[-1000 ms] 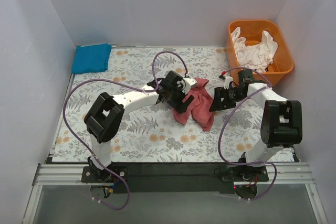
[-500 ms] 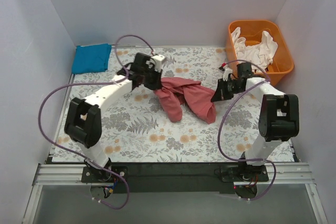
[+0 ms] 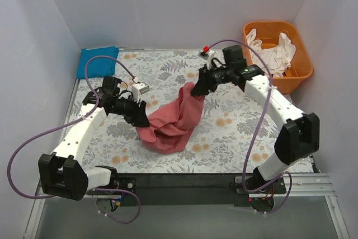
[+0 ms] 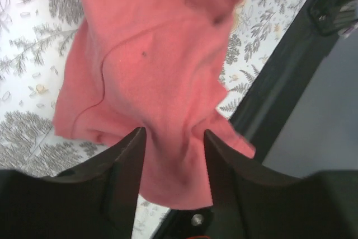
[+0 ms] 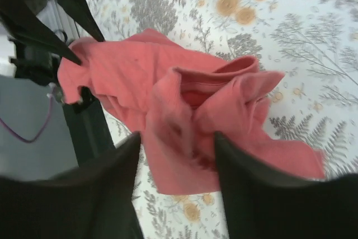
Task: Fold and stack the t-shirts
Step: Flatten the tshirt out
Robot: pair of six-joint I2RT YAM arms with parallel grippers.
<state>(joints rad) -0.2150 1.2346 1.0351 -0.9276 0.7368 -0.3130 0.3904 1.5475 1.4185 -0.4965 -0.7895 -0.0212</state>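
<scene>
Rose-red t-shirt (image 3: 170, 124) hangs between the two arms above the middle of the table (image 3: 235, 132), which has a flower and fern pattern. The left tool (image 3: 141, 118) is opening on the near left end of the cloth; in the left wrist view its two dark fingers (image 4: 126, 163) stand apart with a bunched fold of the shirt between them. The right tool (image 3: 196, 89) is opening on the far right end, higher up, and in the right wrist view the cloth is also between its parted fingers (image 5: 235, 172). From these two points the shirt sags down in loose wrinkled folds, and its lowest part seems to rest on the table, but from above I cannot be sure. The blue t-shirt (image 3: 98, 61) lies flat at the far left corner of the table, well apart from both arms. An orange tub (image 3: 302, 74) stands at the far right corner with white cloth (image 3: 274, 54) inside it.
</scene>
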